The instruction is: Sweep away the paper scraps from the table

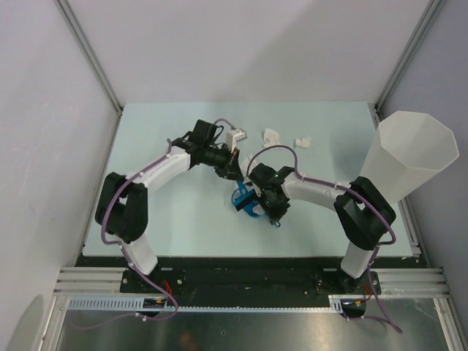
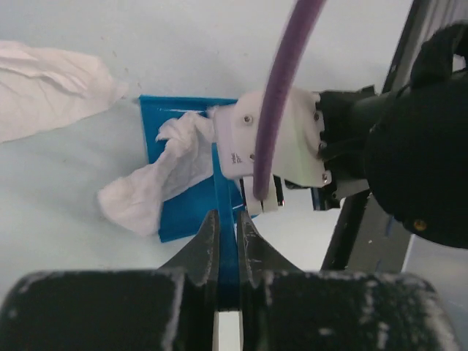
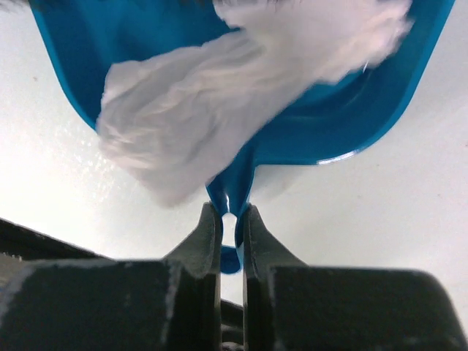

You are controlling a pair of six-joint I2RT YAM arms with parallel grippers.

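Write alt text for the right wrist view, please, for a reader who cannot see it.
The right hand grips the handle of a blue dustpan over the pale table. A crumpled white paper wad lies across the pan, hanging over one edge.

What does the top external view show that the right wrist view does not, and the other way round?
Only top external: the white bin and loose paper scraps on the table. Only right wrist: a close-up of the right gripper's fingers clamped on the handle of the blue dustpan, a paper wad lying in it. Both: the dustpan and the table.
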